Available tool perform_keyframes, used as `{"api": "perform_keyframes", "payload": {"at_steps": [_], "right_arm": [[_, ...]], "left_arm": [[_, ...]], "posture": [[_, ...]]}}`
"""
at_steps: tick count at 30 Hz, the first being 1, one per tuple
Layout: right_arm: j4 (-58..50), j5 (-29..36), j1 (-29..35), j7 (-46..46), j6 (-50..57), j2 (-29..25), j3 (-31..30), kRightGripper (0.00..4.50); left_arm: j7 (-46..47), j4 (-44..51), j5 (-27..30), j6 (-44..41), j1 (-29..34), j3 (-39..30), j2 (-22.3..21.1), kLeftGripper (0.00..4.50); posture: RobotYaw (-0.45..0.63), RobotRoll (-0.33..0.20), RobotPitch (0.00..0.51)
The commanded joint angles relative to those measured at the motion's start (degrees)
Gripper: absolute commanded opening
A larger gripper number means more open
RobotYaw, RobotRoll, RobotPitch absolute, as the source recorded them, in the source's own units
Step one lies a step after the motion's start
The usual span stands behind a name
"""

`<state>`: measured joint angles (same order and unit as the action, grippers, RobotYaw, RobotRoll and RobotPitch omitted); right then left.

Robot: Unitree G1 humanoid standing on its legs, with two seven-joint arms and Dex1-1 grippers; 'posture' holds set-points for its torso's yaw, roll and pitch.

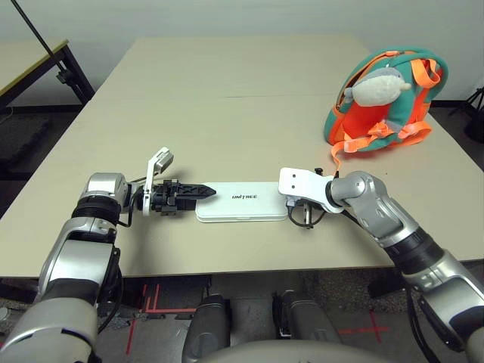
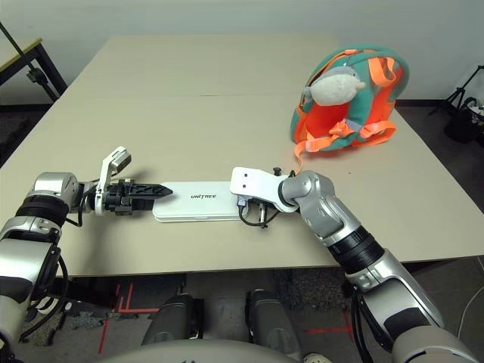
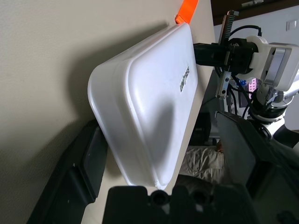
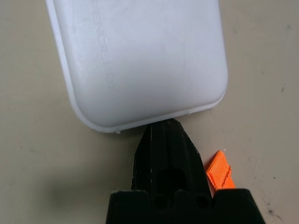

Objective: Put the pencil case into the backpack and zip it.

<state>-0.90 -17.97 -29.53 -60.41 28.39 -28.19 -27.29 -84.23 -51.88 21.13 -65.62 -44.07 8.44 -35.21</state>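
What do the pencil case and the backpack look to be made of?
Pencil case: probably hard plastic, smooth and faintly glossy; moulded rounded edges and a rim seam show. Backpack: soft teal and orange fabric with woven orange straps; it slumps and creases.

Beige table (image 1: 227, 83) with a centre seam, second table (image 1: 30, 64) far left, red floor tape (image 1: 151, 302) near edge.

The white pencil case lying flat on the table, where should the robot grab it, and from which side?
Probably by a short end, coming in along the table. The pencil case lies flat and long, so it looks too wide to pinch across but thin at its edges. The left gripper is open at the left end, one finger over the lid. The right gripper, shut, touches the other end and could steady it.
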Motion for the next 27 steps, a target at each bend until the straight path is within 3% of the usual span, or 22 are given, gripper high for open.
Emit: {"api": "perform_keyframes", "payload": {"at_steps": [1,6,8,17,20,27], "right_arm": [[-0.9,2.0,1.9,-1.4,-0.7,0.6,-2.2,0.0],[-1.7,2.1,3.2,-1.5,-0.7,-0.4,-1.3,0.0],[-2.1,2.5,4.1,-1.5,-0.4,-1.5,-0.3,0.0],[-3.6,6.9,10.1,0.5,1.2,-8.8,9.3,0.0],[-3.4,10.3,12.6,2.1,2.2,-11.0,15.3,0.63],[1.0,16.5,17.9,8.2,4.4,-15.3,30.9,3.27]], "left_arm": [[0.1,0.5,-0.9,0.1,0.8,1.2,0.3,3.89],[0.2,0.2,-0.8,0.4,0.6,0.8,0.6,2.02],[0.8,-0.2,-0.6,0.8,0.5,-0.3,0.9,1.51],[3.5,-0.1,0.9,3.4,-0.4,-5.1,2.1,1.34],[5.0,1.0,2.2,4.0,-1.1,-7.6,2.8,1.34],[8.9,6.4,5.8,4.4,-1.5,-12.8,4.8,1.33]], "posture": [[0.09,0.0,0.058],[0.1,0.0,0.055],[0.1,0.0,0.053],[0.1,0.0,0.053],[0.1,0.0,0.054],[0.09,0.0,0.055]]}}
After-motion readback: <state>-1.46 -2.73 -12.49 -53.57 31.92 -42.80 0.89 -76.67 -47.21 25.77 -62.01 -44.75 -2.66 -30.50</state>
